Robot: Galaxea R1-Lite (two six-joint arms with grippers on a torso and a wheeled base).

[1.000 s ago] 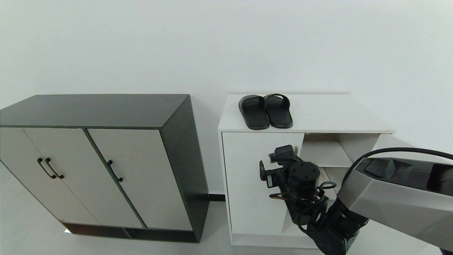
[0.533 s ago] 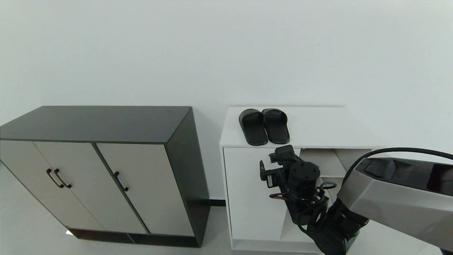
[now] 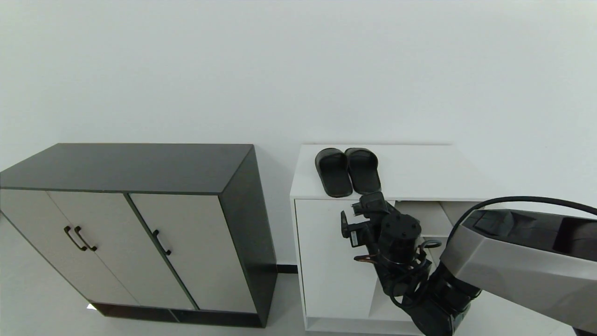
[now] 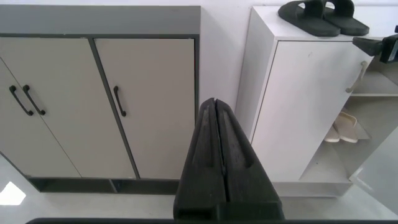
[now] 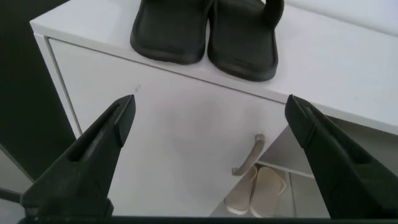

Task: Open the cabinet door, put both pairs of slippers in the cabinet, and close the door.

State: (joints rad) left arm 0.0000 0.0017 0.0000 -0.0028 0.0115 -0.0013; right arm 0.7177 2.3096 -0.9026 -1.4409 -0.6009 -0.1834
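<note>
Head view: your black slippers lie side by side on the white cabinet, long axes front to back, heels at the front edge, toes toward the wall; bare top lies to their right. The right gripper hangs before the door, just below them. Left wrist view: the left gripper is pressed closed, empty. Low inside the cabinet sit pale slippers. Right wrist view: that gripper's fingers spread wide, holding nothing, facing the handle; the door may be ajar.

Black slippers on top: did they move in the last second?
No. The slippers lie at the same spot on the white cabinet top; the camera shifted.
</note>
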